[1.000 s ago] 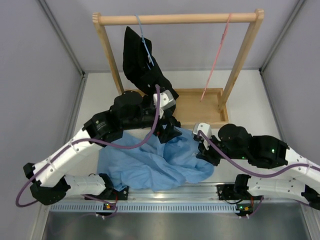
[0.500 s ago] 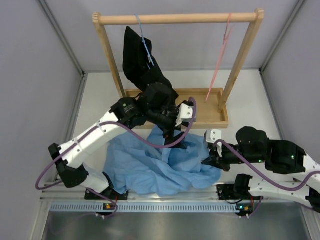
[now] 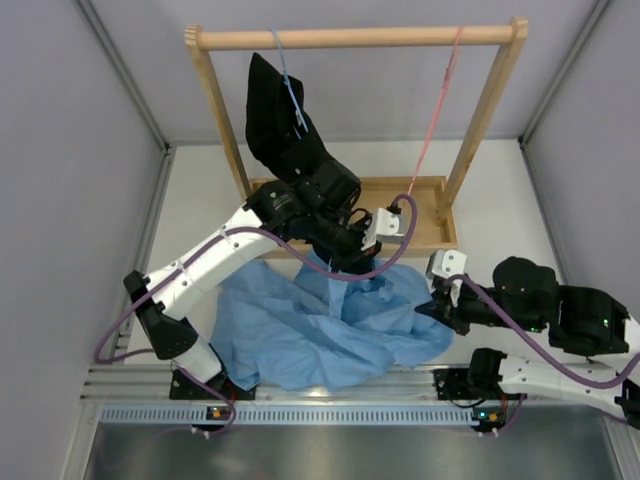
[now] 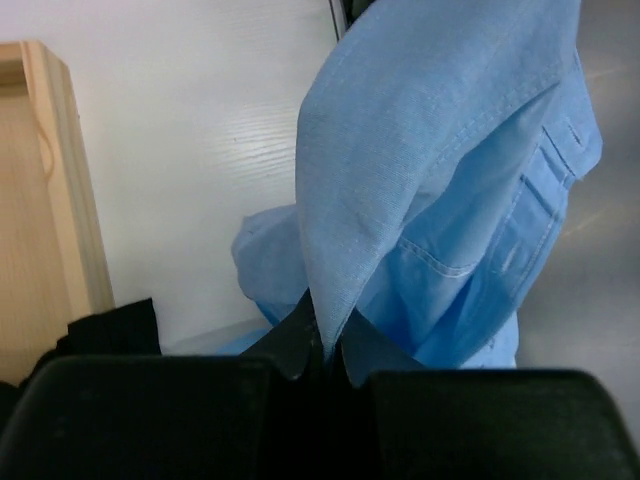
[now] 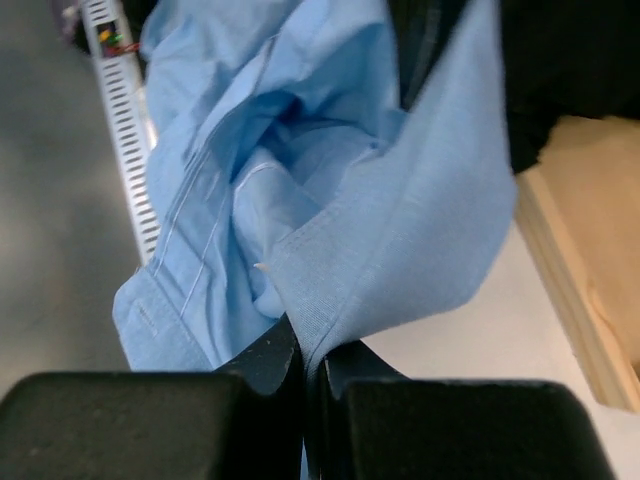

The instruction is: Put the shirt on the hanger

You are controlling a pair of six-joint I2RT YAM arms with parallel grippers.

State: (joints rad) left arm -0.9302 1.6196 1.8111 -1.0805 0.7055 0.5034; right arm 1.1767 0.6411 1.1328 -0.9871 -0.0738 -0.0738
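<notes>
The light blue shirt (image 3: 300,330) lies crumpled on the table between the arms. My left gripper (image 3: 352,268) is shut on a fold of the shirt (image 4: 420,150) near its far edge; the cloth runs up out of the closed jaws (image 4: 328,345). My right gripper (image 3: 425,308) is shut on the shirt's right edge, where a hem of the shirt (image 5: 400,200) is pinched between the jaws (image 5: 312,365). The pink hanger (image 3: 432,120) hangs empty from the right end of the wooden rail, above and behind both grippers.
A wooden rack (image 3: 350,38) stands at the back, with a wooden base tray (image 3: 405,215). A black shirt (image 3: 280,130) hangs on a light-blue hanger (image 3: 290,85) at the rack's left. Grey walls close in both sides. A slotted rail (image 3: 300,412) runs along the near edge.
The left arm swung a little right and down, and its gripper closed on the shirt. The right gripper moved right with the hem, dragging the cloth that way.
</notes>
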